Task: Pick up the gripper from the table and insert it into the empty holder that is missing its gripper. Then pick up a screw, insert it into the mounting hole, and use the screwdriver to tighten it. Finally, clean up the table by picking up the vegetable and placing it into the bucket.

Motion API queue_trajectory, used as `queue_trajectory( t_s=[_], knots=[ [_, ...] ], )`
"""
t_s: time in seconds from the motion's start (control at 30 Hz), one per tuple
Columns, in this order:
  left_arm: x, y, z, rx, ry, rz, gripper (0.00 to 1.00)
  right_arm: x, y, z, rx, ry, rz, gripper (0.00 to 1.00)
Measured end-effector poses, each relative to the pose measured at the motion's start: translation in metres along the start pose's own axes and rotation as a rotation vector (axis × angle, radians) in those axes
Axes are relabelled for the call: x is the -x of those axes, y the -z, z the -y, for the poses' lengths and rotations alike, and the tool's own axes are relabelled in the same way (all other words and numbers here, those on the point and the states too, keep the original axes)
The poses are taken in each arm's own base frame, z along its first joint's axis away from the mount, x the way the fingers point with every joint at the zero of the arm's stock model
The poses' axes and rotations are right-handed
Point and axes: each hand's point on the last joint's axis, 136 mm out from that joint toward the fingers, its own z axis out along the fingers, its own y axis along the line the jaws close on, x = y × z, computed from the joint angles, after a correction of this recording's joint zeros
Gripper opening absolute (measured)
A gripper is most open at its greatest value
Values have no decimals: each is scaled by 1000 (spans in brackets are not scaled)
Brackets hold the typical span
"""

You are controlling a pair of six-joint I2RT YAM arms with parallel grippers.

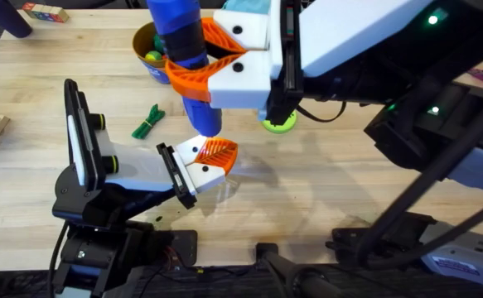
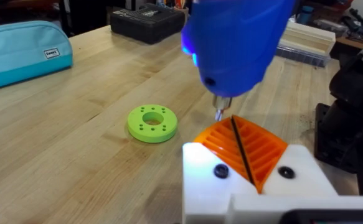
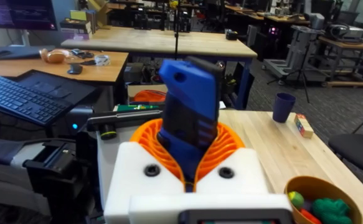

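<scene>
Gripping the screwdriver (image 1: 188, 50), right gripper (image 1: 212, 60), no legible writing

bucket (image 1: 147, 51) half hidden, screwdriver (image 1: 187, 50) top cropped

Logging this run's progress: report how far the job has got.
Done: the gripper sits at the holder clamp plate. In hand: the right gripper holds the screwdriver upright, tip at the orange fingertip; whether a screw is in, I cannot tell. Left: the vegetable lies on the table, not in the bucket.
</scene>
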Motion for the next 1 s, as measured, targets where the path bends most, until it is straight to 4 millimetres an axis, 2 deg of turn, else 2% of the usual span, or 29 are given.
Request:
queue_trajectory(
  t_s=[0.1, 0.43, 0.6, 0.7, 0.8, 1.0],
  knots=[
    [-1, 0, 0, 2, 7, -5, 6, -12, -2, 1, 1, -30, -34, 48],
    [-1, 0, 0, 3, 7, -5, 7, -31, -1, 1, -2, -88, -97, 47],
    [-1, 0, -1, 3, 6, -4, 7, -12, -3, 0, 2, -53, -27, 46],
    [-1, 0, -1, 3, 7, -4, 7, -13, -3, -1, 4, -78, -34, 46],
    [-1, 0, -1, 3, 8, -5, 7, -1, -6, 0, 6, -78, -21, 46],
    [-2, 0, -1, 3, 8, -5, 7, 16, -19, -13, 46, -35, 45, 46]
  ],
)
